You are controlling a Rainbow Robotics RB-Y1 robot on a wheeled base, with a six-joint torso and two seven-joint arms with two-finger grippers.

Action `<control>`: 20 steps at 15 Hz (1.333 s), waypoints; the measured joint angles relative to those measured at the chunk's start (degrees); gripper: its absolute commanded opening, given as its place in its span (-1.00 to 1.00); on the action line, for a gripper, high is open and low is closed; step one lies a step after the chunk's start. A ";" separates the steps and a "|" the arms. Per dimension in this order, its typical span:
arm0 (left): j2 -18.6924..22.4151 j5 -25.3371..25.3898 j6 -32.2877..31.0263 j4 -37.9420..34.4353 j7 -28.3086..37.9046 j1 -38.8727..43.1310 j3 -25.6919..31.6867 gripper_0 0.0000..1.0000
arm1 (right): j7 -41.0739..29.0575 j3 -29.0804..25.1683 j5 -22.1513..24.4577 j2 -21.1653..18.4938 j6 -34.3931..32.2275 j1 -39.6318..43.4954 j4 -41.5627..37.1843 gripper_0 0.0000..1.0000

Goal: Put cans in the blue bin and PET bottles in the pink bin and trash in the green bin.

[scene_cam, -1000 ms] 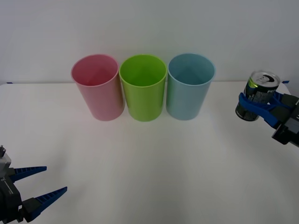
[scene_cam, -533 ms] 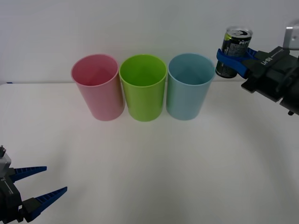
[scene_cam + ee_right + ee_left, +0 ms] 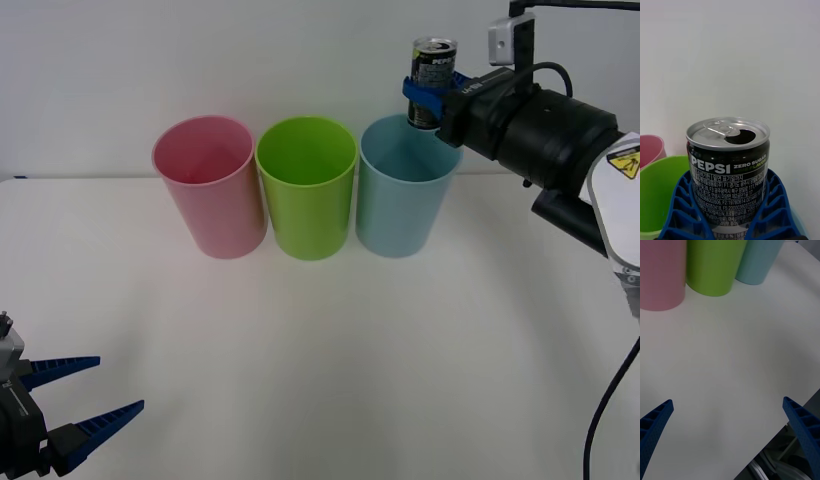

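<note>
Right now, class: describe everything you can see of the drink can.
The can is small and black with silver ends and white PEPSI ZERO SUGAR lettering. Its pull-tab top is already opened. It stands upright, clamped between the blue ribbed fingers of the right gripper, held in the air above the far rim of the blue bin.

A plain white wall is seen behind a white table, which is evenly lit, with soft shadows cast on its matte top.
</note>
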 measured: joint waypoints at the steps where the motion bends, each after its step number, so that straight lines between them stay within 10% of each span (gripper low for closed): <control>1: 0.00 0.00 0.00 0.00 0.00 0.00 0.00 1.00 | -0.02 0.93 1.01 0.00 0.70 -0.99 1.95 -1.00; 17: 0.00 0.00 0.00 0.00 0.00 0.00 0.00 1.00 | -0.07 5.02 7.80 0.00 1.61 -3.27 9.15 -1.00; 18: 0.00 0.00 0.00 0.00 0.00 0.00 0.00 1.00 | -0.04 5.18 7.85 0.00 1.58 -3.25 9.15 -0.79; 19: 0.00 0.00 0.00 0.00 0.00 0.00 0.00 1.00 | -0.03 5.40 7.86 0.07 1.60 -3.27 9.15 0.36; 20: 0.00 0.00 0.00 0.00 0.00 0.00 0.00 1.00 | 0.11 5.54 7.96 0.26 1.61 -3.27 9.15 1.00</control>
